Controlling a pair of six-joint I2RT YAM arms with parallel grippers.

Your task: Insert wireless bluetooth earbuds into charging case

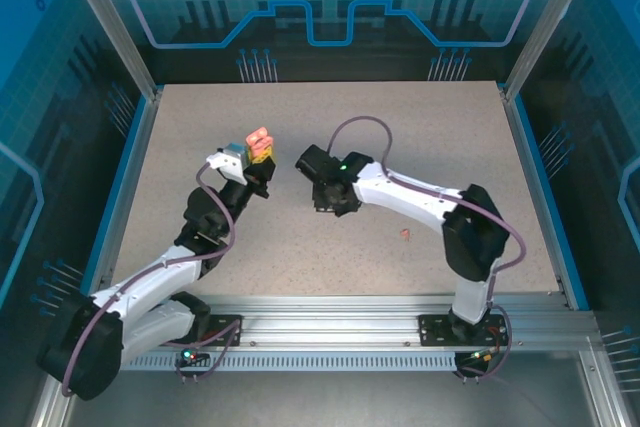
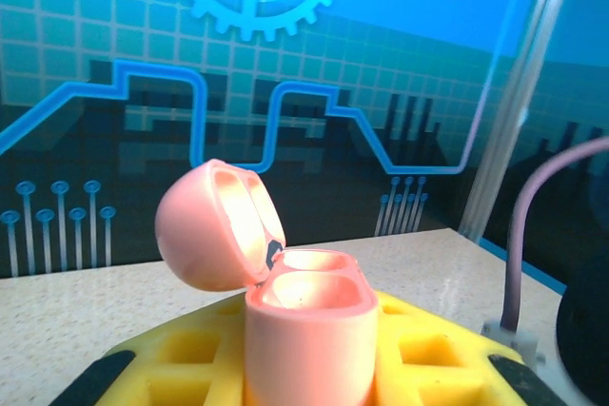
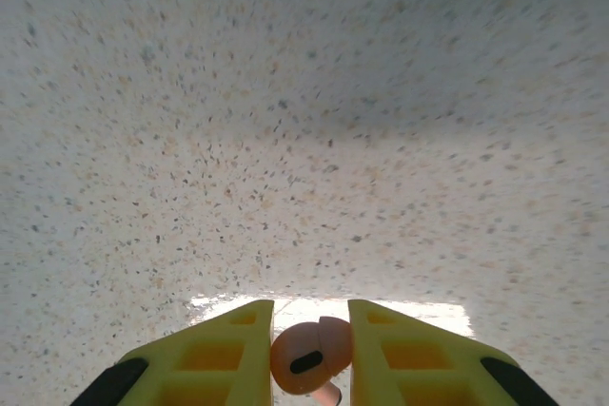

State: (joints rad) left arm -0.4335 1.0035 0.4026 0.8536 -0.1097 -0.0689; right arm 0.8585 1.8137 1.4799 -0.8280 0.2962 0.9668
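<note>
The pink charging case (image 2: 309, 330) stands upright with its lid (image 2: 214, 225) swung open to the left and both wells empty. My left gripper (image 2: 309, 377) is shut on the case's lower body, holding it above the table (image 1: 258, 139). My right gripper (image 3: 310, 330) points down at the table and is shut on one pink earbud (image 3: 304, 360), pinched between its yellow fingers (image 3: 219, 358). From above, the right gripper (image 1: 330, 202) hangs just right of the left gripper (image 1: 260, 159) and the case. Another small pink earbud (image 1: 405, 234) lies on the table further right.
The speckled tabletop (image 1: 330, 267) is ringed by aluminium posts and blue printed walls. The right arm's purple cable (image 1: 360, 127) loops above its wrist. Both arm bases sit on the rail at the near edge (image 1: 330, 332).
</note>
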